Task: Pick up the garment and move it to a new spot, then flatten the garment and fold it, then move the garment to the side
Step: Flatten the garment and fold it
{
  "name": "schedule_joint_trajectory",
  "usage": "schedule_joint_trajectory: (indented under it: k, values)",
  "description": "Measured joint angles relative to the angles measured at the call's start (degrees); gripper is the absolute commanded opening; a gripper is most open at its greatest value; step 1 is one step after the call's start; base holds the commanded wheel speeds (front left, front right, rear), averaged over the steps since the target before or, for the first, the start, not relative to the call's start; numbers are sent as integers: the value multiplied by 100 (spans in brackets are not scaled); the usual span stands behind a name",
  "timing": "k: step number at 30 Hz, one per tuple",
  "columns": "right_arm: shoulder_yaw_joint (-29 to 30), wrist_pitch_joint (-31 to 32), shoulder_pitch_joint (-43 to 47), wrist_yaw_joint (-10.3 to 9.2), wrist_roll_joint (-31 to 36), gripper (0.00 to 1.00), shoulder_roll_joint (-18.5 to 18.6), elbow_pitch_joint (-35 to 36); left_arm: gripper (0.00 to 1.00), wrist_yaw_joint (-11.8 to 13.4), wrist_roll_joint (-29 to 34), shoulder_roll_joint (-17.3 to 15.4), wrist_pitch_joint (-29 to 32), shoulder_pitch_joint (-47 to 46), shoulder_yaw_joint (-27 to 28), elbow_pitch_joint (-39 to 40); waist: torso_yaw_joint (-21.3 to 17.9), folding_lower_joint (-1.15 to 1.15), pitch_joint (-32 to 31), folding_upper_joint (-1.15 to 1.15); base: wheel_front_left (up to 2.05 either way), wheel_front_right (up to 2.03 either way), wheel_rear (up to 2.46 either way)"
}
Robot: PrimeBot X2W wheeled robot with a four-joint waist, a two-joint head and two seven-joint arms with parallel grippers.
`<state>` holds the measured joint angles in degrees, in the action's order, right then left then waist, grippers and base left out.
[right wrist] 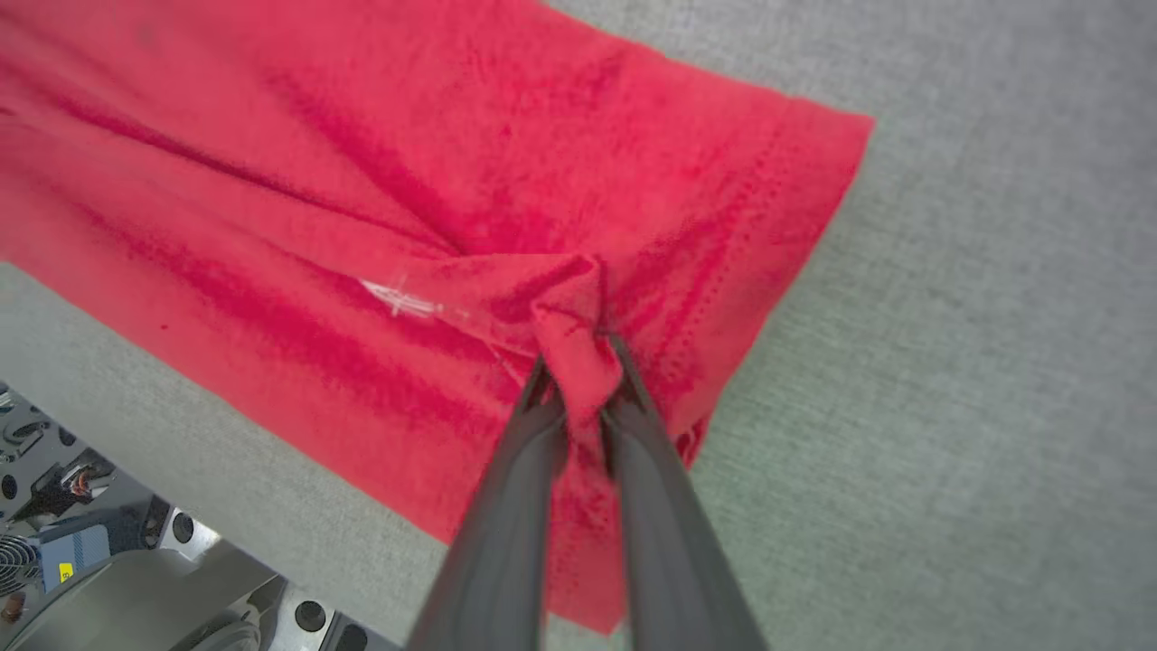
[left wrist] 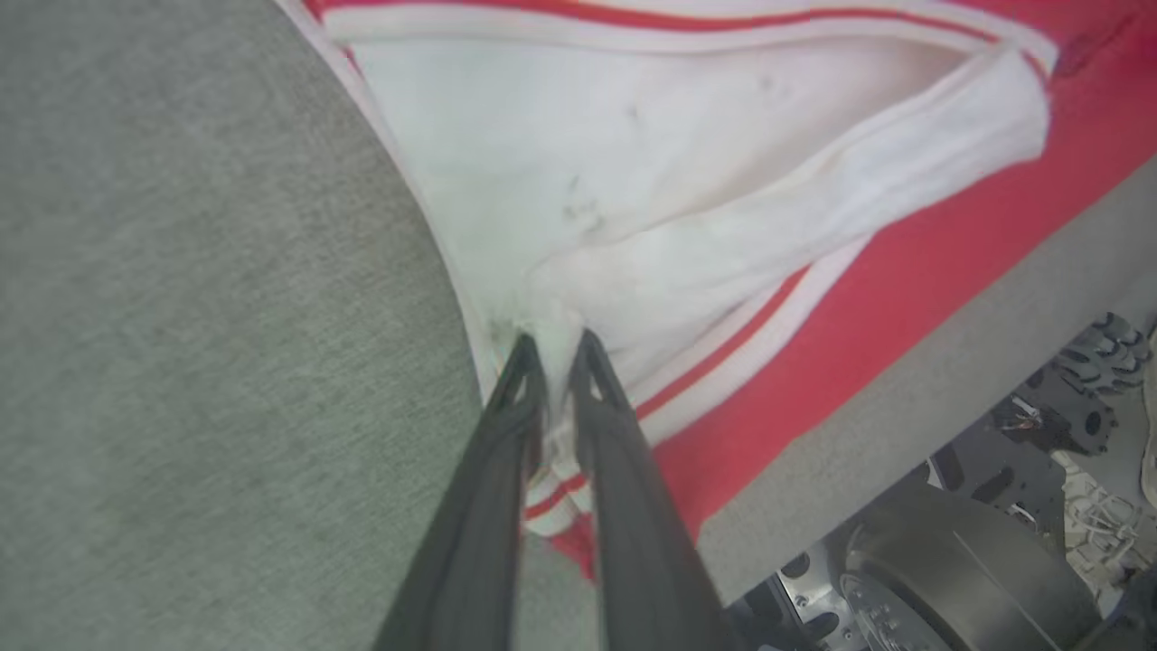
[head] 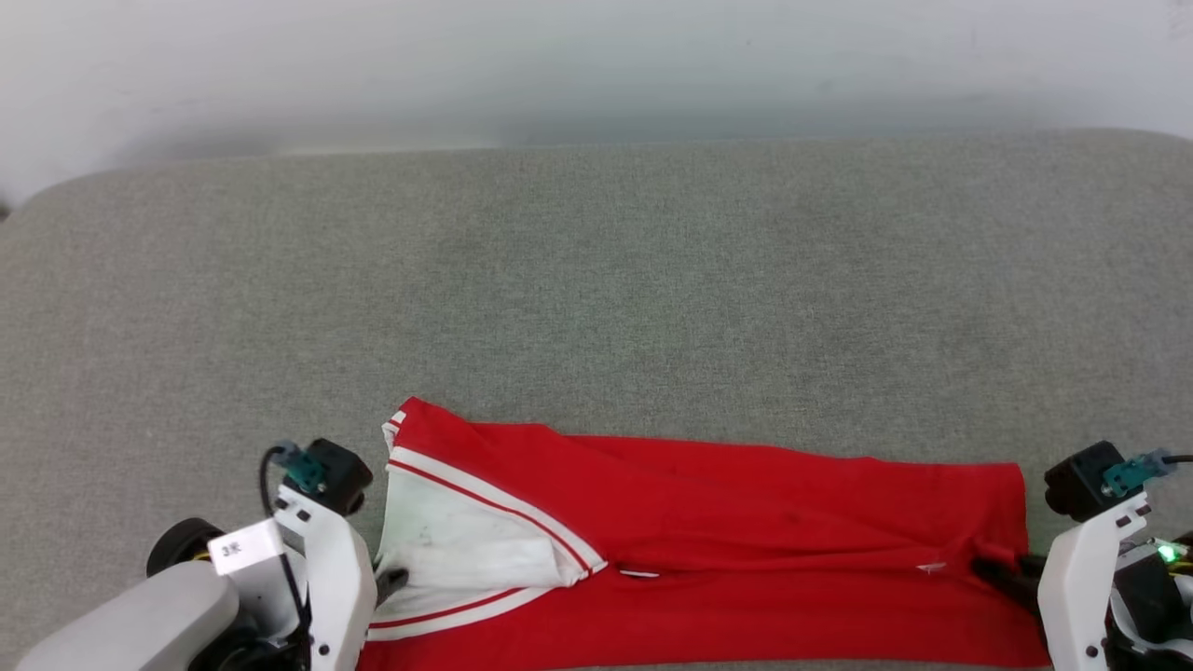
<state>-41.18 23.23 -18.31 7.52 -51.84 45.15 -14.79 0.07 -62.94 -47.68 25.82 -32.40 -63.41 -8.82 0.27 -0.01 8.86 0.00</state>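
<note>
wide grey cloth-covered surface point(head: 596, 280), flat and finely woven, stretching from side to side across the head view, with rounded far corners at left and right. pale white wall point(head: 596, 56) just behind its far edge, soft shadow along the join. same grey weave close up in both wrist views, slightly mottled, its near edge cutting diagonally across a lower corner of each.
</note>
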Motion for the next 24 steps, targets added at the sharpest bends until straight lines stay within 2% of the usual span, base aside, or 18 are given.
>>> schedule_joint_trajectory:
  k: [3, 7, 12, 18, 24]
  values:
    - [156, -186, 14, -1, 1, 100, -26, 38, 100, 57, 81, -40, -514, 49, 176, 15, -1, 0, -97, 0, 0, 0, 0]
    - [488, -477, 112, -1, 51, 100, 120, 283, 100, 330, 370, -160, -1304, 141, 423, 194, 13, 0, -262, 0, 0, 0, 0]
    - [1204, -814, 337, -1, 49, 100, 253, 550, 100, 907, 779, -202, -2349, 320, 699, 305, 40, 0, -400, 0, 0, 0, 0]
    - [2111, -880, 740, -2, -54, 100, 207, 299, 100, 1583, 1035, -4, -3537, 587, 1062, 307, 89, 0, -406, 0, 0, 0, 0]
    - [2574, -479, 1172, -2, -509, 100, -21, 35, 100, 2123, 1259, 301, -4031, 881, 1455, 234, 148, 0, -342, 0, 0, 0, 0]
